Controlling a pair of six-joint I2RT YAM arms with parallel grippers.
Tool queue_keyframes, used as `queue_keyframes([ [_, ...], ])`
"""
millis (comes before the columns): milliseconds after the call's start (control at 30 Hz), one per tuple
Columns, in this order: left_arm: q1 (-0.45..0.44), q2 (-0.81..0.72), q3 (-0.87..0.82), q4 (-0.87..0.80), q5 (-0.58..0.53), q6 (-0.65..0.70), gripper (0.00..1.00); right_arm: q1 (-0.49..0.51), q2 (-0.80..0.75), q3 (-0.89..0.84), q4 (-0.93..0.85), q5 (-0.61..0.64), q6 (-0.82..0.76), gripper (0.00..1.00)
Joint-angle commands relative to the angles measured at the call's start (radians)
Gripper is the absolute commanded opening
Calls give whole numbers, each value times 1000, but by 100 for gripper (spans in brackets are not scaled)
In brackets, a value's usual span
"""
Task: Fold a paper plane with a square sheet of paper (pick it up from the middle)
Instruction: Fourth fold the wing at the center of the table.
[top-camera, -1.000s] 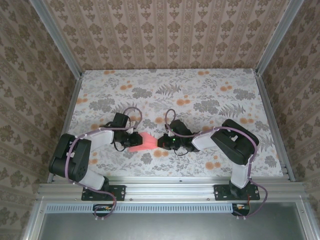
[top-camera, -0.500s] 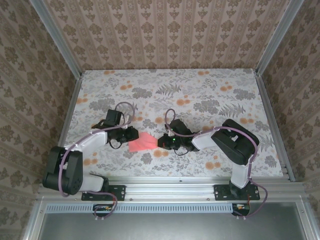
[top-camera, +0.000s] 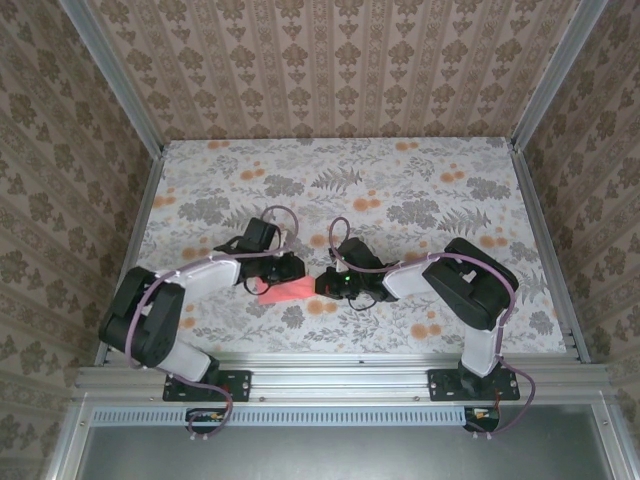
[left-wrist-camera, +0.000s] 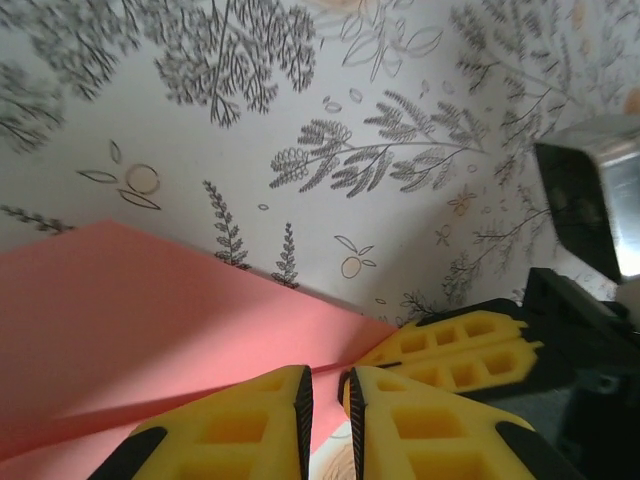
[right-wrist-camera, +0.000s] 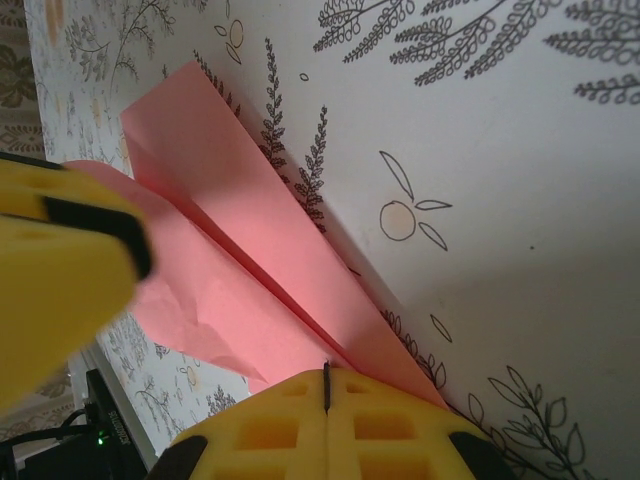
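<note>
The coral-pink sheet of paper (top-camera: 283, 291) lies on the table, folded into a pointed paper-plane shape with a centre crease (right-wrist-camera: 260, 230). My right gripper (top-camera: 316, 286) is shut on its pointed tip, and the crease runs in between the closed fingers (right-wrist-camera: 327, 372). My left gripper (top-camera: 297, 274) hovers over the paper's back edge, its jaws a narrow slit apart (left-wrist-camera: 325, 385) with nothing between them. Through the slit I see pink paper (left-wrist-camera: 150, 310) and table. The right gripper's yellow fingers (left-wrist-camera: 460, 350) are just ahead of the left ones. One lower flap of the paper looks crumpled.
The table (top-camera: 420, 190) wears a cloth printed with grey leaves and orange flowers. Patterned walls and aluminium rails (top-camera: 540, 220) close it in on three sides. Both arms' cables loop above the wrists near the table's middle.
The left gripper pulled back and to the left off the paper, then swung right again over its back edge. The right gripper and the paper stayed put.
</note>
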Motion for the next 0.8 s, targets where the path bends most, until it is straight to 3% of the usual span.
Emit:
queue_keyframes([
  [0,-2,34,-48,130,-44,-89,21,-21,39,-39,-204,130,-30,0],
  [233,23,25,-141,169,-128,-101,21,-22,31,-46,-216,156,-26,0],
  [767,223,-56,-246,172,-99,-16,22,-22,48,-55,-226,174,-22,0],
])
